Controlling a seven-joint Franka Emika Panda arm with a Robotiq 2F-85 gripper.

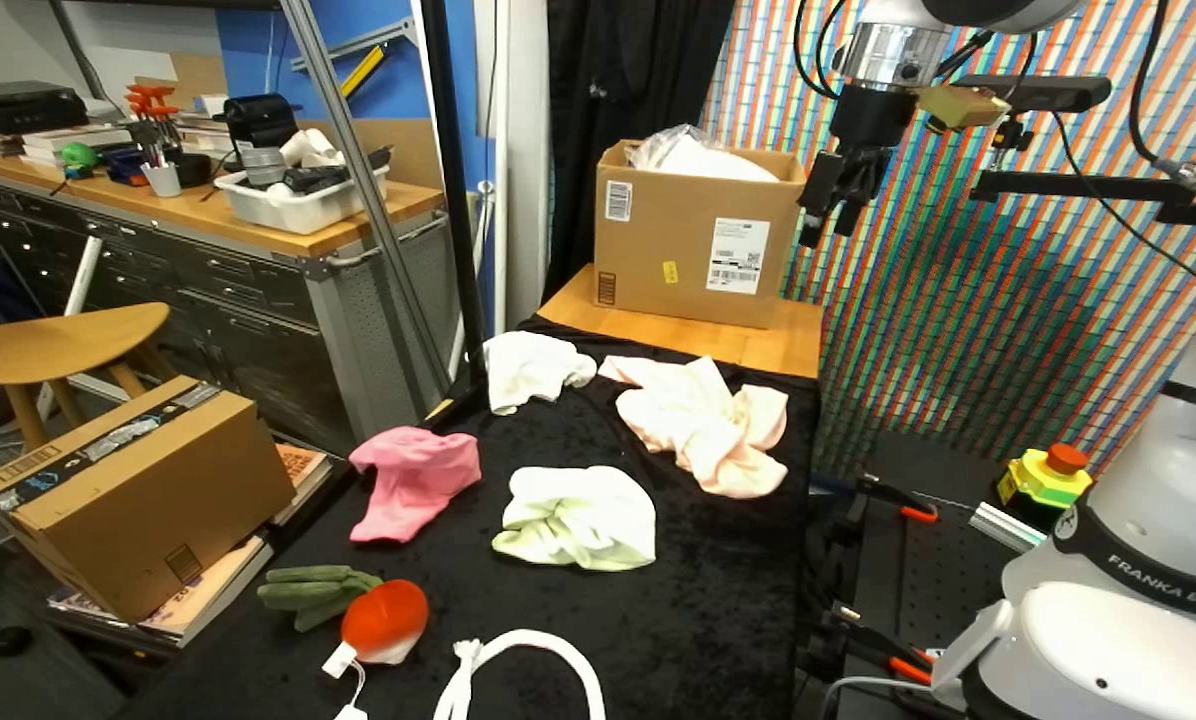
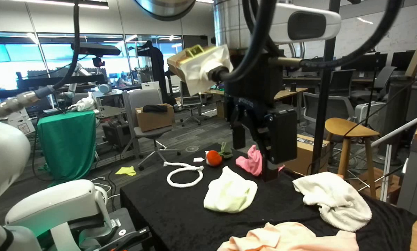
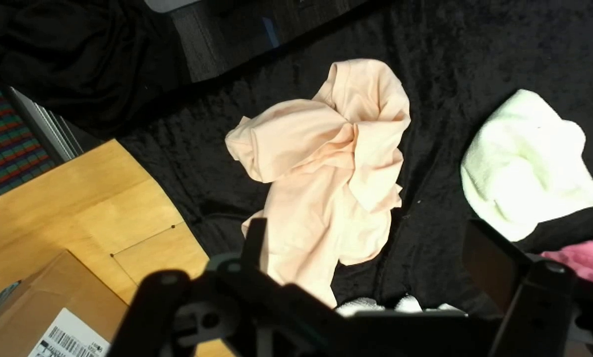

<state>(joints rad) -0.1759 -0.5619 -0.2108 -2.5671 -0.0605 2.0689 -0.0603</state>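
Observation:
My gripper is open and empty, raised above the black cloth-covered table. In the wrist view its fingers are wide apart. A crumpled peach cloth lies below, partly hidden by the gripper; it shows in both exterior views. A pale green-white cloth lies beside it. A white towel lies near the pole and is mostly hidden in the wrist view. A pink cloth, a red-orange plush with green leaves and a white rope loop lie farther along.
A cardboard box stands on a wooden board at one table end. A black pole rises beside the table edge. Another box rests on books. A red emergency stop sits near the arm's base.

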